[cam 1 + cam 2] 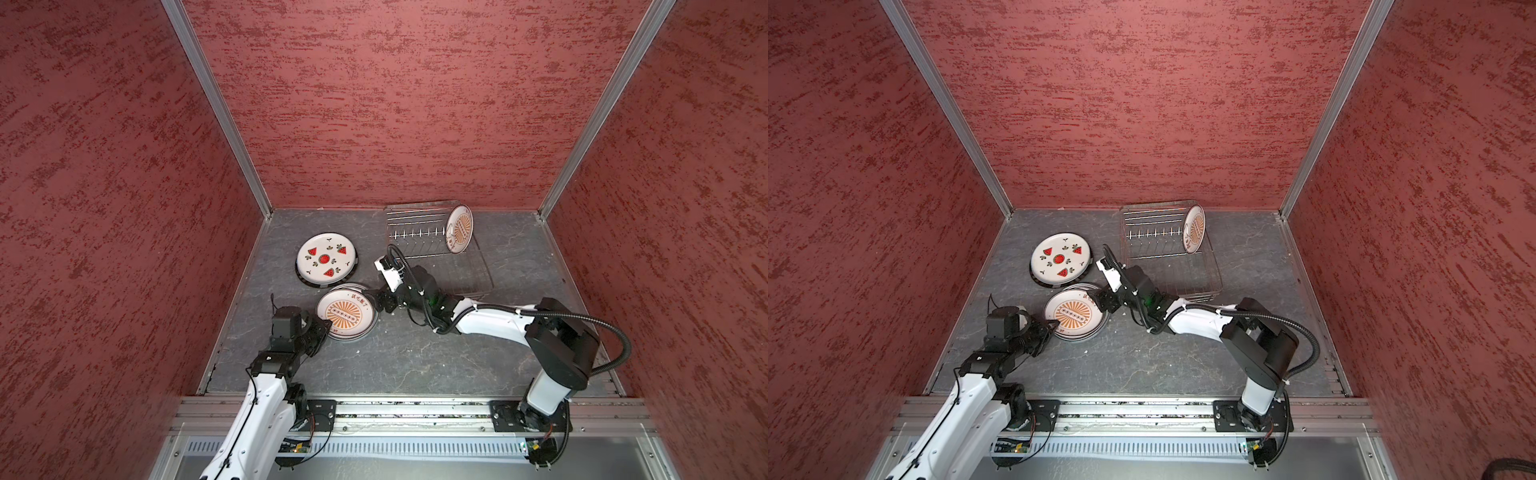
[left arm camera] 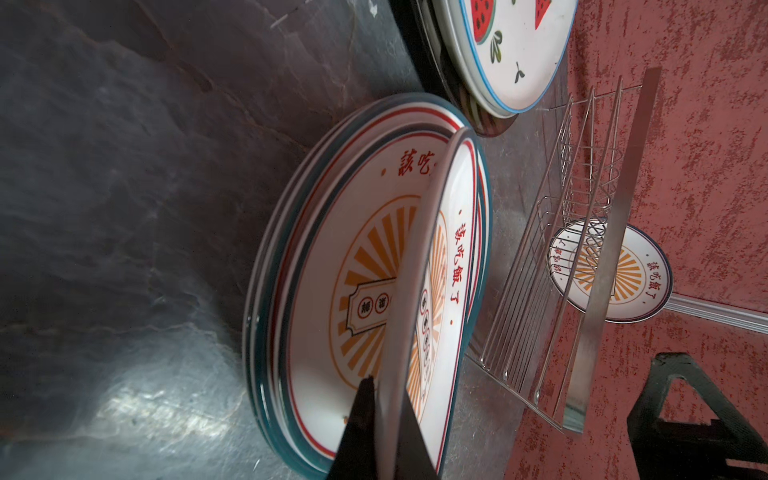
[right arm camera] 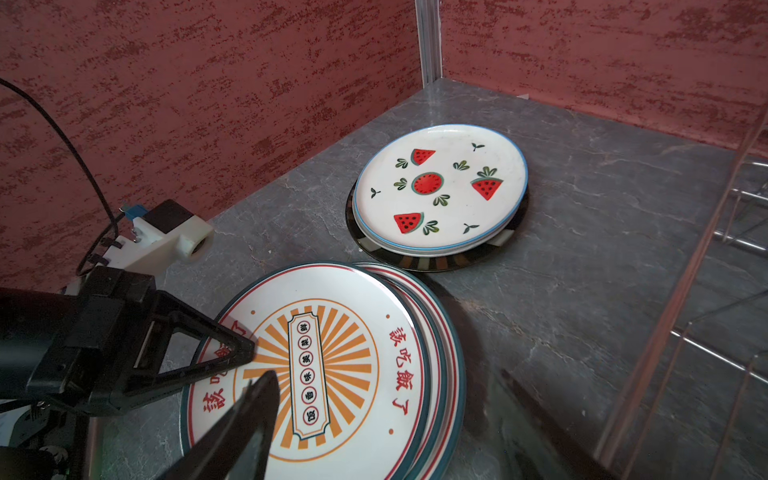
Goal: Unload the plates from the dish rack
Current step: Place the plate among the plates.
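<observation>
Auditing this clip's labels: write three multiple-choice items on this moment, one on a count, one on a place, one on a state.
1. How many plates stand in the dish rack? A one; B three; C none.
2. Where is the watermelon plate? A in the rack; B atop other plates on the table; C in a gripper.
3. The left gripper is: A open; B shut on nothing; C shut on the top sunburst plate.
Key: 1 A, a single sunburst plate leans at the rack's end. 2 B, it lies flat, left of the rack. 3 C, the gripper pinches that plate's rim, tilting it.
</observation>
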Controlling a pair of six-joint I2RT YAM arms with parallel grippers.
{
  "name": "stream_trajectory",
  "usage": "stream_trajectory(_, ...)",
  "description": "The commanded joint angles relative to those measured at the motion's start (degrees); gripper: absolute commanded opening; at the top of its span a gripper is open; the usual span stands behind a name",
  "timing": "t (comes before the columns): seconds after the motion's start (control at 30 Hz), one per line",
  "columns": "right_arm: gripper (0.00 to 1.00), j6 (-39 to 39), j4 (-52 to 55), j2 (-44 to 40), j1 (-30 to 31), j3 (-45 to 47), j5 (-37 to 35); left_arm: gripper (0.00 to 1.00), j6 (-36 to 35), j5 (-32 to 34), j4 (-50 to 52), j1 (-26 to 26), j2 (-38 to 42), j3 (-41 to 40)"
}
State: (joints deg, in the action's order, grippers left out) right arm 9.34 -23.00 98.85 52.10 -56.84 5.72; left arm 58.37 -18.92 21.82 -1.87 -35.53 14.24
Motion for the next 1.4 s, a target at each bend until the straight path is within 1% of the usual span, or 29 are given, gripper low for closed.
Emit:
stream_trajectory(0.0, 0.79, -1.41, 0.15, 0.53, 0.55, -2.31, -1.12, 0.12, 0.67, -0.17, -3.15, 0.37, 0.17, -0.25)
stream_trajectory(0.1, 0.79, -1.37, 0.37, 1.03, 0.55, -2.57, -1.17, 0.19, 1.06, 1.13, -2.57, 0.37, -0.52, -0.12)
stream_trajectory(0.27, 0.79, -1.52, 0.83, 0.83, 0.55, -2.4, -1.59, 0.24, 1.54, 1.57, -2.6, 0.29, -3.0, 0.37)
stream_trajectory(0.4, 0.79, -1.74, 0.79, 0.17, 0.55, -1.82, -2.25, 0.3, 1.57, 2.83, -1.3, 0.2, -3.17, 0.86)
stream_trajectory(0.5, 0.79, -1.73, 0.59, -0.06, 0.55, -1.52, -2.27, 0.4, 1.58, 3.35, -1.04, 0.03, -1.97, 0.95)
stream_trajectory(0.6, 0.79, -1.74, 0.59, 0.13, 0.55, -1.67, -2.36, 0.51, 1.17, 5.41, 0.56, -0.15, -1.15, 1.44)
stream_trajectory(0.77, 0.79, -2.03, 1.2, 0.21, 0.55, -2.17, -2.57, 0.51, 0.91, 7.93, 1.2, -0.5, -0.98, 1.82)
stream_trajectory(0.93, 0.78, -2.34, 1.73, 0.03, 0.55, -2.66, -2.56, 0.5, -0.01, 9.61, 1.28, -1.23, -2.45, 2.67)
stream_trajectory(1.03, 0.78, -2.34, 2.0, 0.04, 0.54, -2.75, -2.64, 0.5, -0.1, 10.24, 1.37, -2.59, -3.01, 3.09)
stream_trajectory(1.23, 0.78, -2.08, 1.56, -0.57, 0.55, -1.97, -2.65, 0.51, 0.99, 16.75, 3.65, -7.18, -2.45, 4.25)
stream_trajectory(1.37, 0.78, -2.37, 1.82, -0.66, 0.51, -1.88, -3.04, 0.52, 1.2, 18.67, 3.76, -8.14, -2.85, 4.43)
